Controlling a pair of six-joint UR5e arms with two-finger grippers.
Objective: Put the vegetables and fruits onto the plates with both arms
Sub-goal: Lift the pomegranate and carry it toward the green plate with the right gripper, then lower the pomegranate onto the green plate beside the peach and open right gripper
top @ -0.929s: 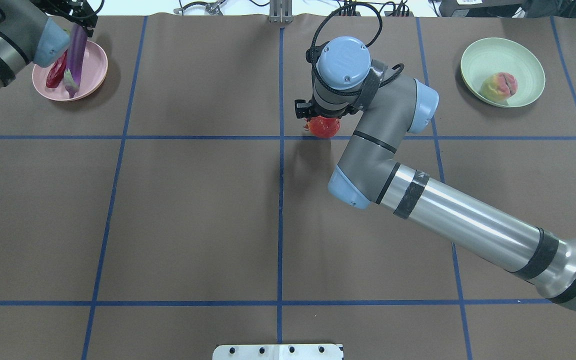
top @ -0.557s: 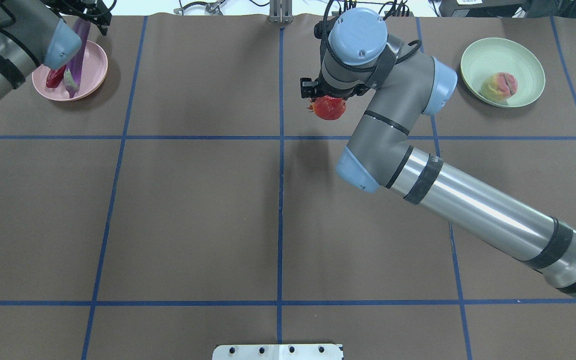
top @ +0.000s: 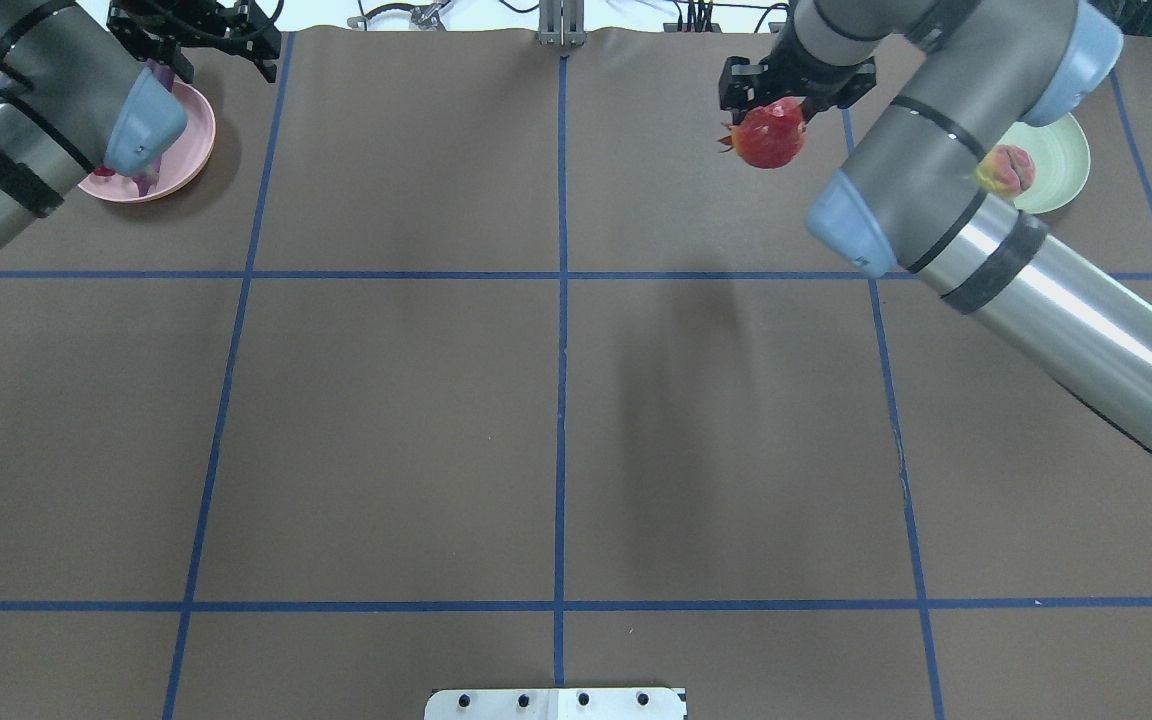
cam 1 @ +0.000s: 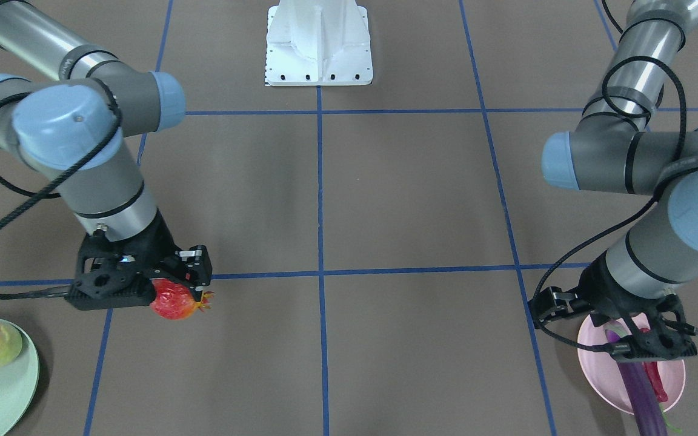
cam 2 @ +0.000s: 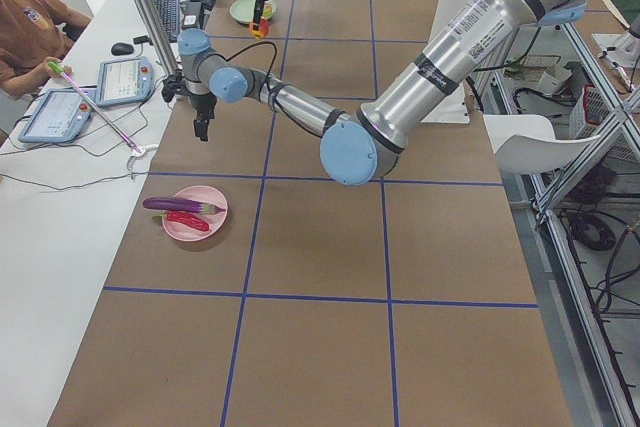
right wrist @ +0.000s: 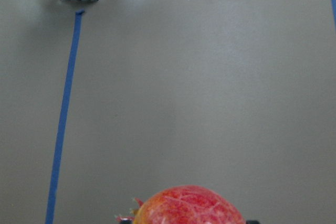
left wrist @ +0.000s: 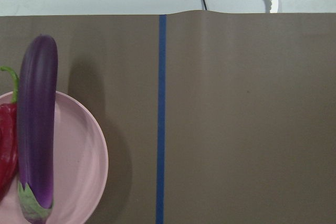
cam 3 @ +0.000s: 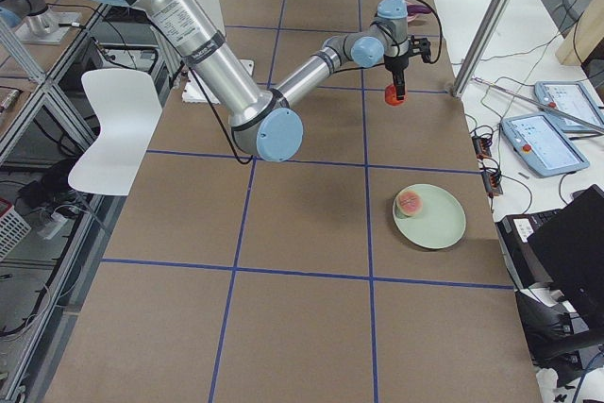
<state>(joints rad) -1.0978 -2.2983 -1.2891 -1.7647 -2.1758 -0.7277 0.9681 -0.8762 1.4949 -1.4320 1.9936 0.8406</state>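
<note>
1. Well, at the far left the pink plate (top: 194, 135) already carries both vegetables. The eggplant (left wrist: 37, 124) lies along it with one end poking past the rim, and the chili pepper (left wrist: 6, 140) is tucked just beside it.
2. Above that plate hangs the left gripper (cam 1: 652, 345), fingers apart and holding nothing. I'd judge its half of the job finished.
3. Further right, past the centre tape line, the right gripper (top: 771, 100) has its fingers clamped on the pomegranate (top: 768, 135). It holds the fruit clear of the table, short of the second plate and not over it.
4. At the far right, the mint green plate (top: 1061, 160) holds the peach (top: 1004, 170), with bare plate beside it.
5. So three of the four pieces look placed. What is left, to my eye, is carrying the pomegranate across and setting it down next to the peach.
</note>
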